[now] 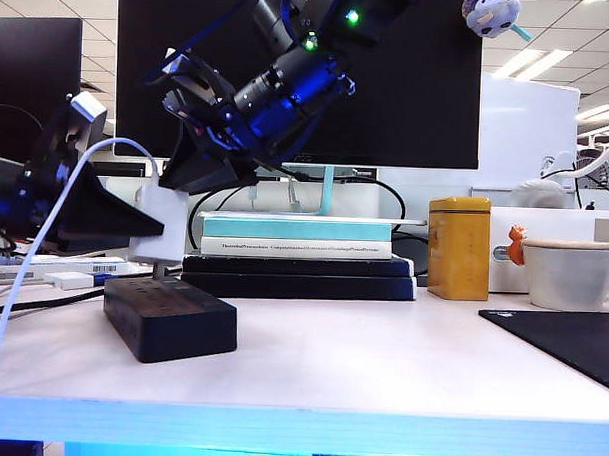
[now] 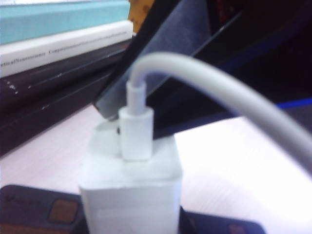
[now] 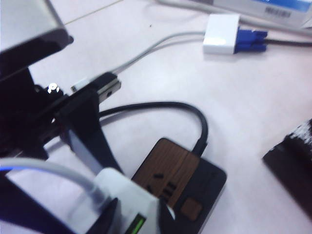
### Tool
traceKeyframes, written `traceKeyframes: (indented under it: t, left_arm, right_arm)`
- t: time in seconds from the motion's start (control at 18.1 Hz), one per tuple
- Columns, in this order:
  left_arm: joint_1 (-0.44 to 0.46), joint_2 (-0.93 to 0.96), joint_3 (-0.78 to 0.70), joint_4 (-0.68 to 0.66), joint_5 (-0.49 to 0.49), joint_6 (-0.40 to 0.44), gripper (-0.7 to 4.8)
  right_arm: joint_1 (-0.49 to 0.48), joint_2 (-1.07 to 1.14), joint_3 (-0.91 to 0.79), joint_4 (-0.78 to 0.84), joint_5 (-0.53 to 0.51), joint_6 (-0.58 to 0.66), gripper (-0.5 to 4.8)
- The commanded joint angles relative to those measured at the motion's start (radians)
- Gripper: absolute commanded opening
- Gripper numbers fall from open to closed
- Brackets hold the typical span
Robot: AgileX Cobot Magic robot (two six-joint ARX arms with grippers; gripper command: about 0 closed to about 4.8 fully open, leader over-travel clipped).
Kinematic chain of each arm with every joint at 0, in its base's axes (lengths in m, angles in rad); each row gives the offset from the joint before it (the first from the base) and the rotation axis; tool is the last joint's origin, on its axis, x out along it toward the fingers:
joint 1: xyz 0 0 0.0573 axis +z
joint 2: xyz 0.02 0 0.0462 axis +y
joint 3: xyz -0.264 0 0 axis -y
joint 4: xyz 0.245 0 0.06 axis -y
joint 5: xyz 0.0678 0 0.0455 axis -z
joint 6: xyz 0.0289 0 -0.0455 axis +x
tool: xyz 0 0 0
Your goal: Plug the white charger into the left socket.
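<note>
The left tool (image 1: pixel 135 222) is clamping the white charger (image 1: pixel 162 226) from the left side of the scene, its dark fingers (image 3: pixel 85 131) pressing the block's side faces. This grip is keeping the block upright, prongs pointing down, directly above the far end of the black power strip (image 1: pixel 169 318) on the counter (image 1: pixel 380 371). In the exterior view a short metal prong is showing between the block and the strip, so by judgement the charger is not yet fully seated in the left socket (image 3: pixel 163 178).

The white cable (image 1: pixel 44 229) is leaving the charger's top face and arching up and away to the left, which is keeping it clear of the socket face.

The right tool (image 1: pixel 202 149) is hovering above and behind the charger, close over the block's top. It is holding nothing, and its fingers are partly open. By judgement it is placed there to press or steady the block during insertion.
</note>
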Motion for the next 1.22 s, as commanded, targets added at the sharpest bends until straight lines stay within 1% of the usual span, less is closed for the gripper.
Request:
traceKeyframes:
  t: [0.06, 0.22, 0.5, 0.61, 0.72, 0.83, 0.94, 1.22]
  left_arm:
    - [-0.004, -0.018, 0.016, 0.028, -0.035, 0.055, 1.3]
    - [-0.004, -0.018, 0.016, 0.011, -0.036, 0.088, 1.31]
    - [-0.006, -0.018, 0.016, 0.009, -0.021, 0.088, 1.31]
    - [-0.01, -0.018, 0.016, 0.009, -0.007, 0.088, 1.31]
    - [-0.013, -0.018, 0.016, 0.0, -0.007, 0.089, 1.31]
    - [-0.014, -0.018, 0.016, -0.035, -0.007, 0.093, 1.31]
    - [-0.016, -0.018, 0.016, -0.038, -0.007, 0.093, 1.31]
    - [-0.017, -0.018, 0.016, -0.035, -0.014, 0.093, 1.31]
  right_arm:
    - [0.019, 0.01, -0.01, -0.088, -0.082, -0.003, 1.08]
    - [0.019, 0.01, -0.01, -0.089, -0.082, -0.003, 1.08]
    - [0.018, 0.011, -0.01, -0.087, -0.084, -0.005, 1.08]
    - [0.017, 0.01, -0.01, -0.088, -0.029, -0.006, 1.08]
    - [0.017, 0.01, -0.01, -0.089, -0.024, -0.005, 1.08]
    - [0.016, 0.01, -0.01, -0.088, 0.014, -0.005, 1.08]
    - [0.012, 0.007, -0.01, -0.089, 0.04, -0.006, 1.08]
    - [-0.023, -0.044, -0.01, -0.11, 0.035, -0.016, 1.08]
